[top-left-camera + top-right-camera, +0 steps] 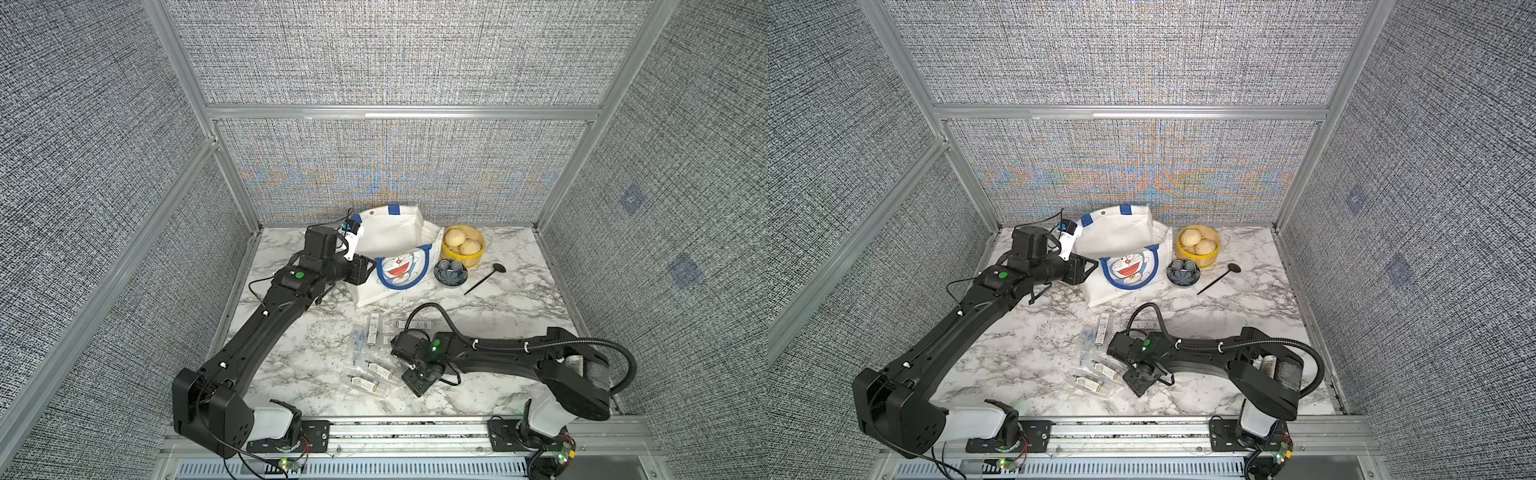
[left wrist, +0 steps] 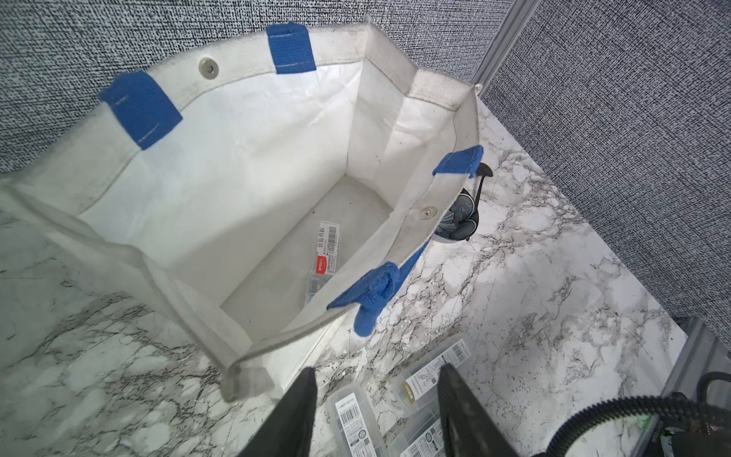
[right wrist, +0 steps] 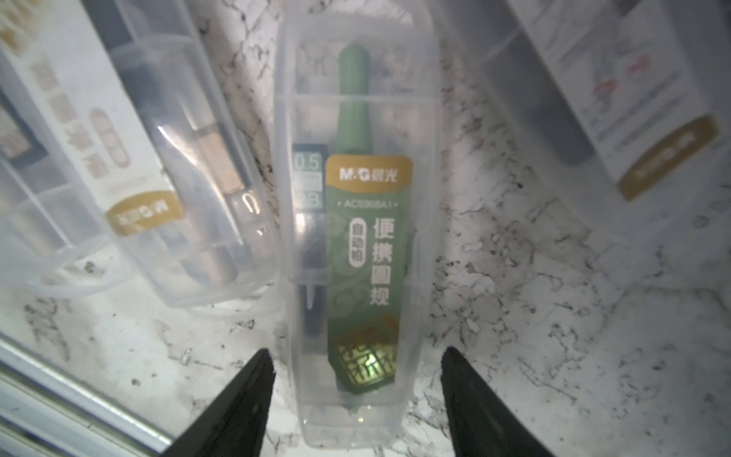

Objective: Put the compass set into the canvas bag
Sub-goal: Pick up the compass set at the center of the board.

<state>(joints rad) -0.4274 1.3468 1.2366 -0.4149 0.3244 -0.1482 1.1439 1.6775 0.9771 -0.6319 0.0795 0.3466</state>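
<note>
The canvas bag (image 1: 399, 237) (image 1: 1121, 235) stands open at the back of the marble table, cartoon cat facing front. In the left wrist view one compass set (image 2: 326, 253) lies on the bag's floor (image 2: 277, 300). My left gripper (image 2: 377, 368) (image 1: 366, 270) hovers by the bag's left front corner, open, with nothing between its fingers. My right gripper (image 3: 358, 356) is low over the table and open. Its fingers (image 3: 253, 387) straddle a clear compass set case with a green label (image 3: 356, 237), a small gap on each side.
Several more clear compass set cases (image 1: 372, 365) (image 3: 130, 170) lie scattered in front of the bag. A yellow steamer basket (image 1: 473, 259) with buns, a small dark blue dish (image 1: 451, 272) and a black spoon (image 1: 484, 280) sit right of the bag. Fabric walls enclose the table.
</note>
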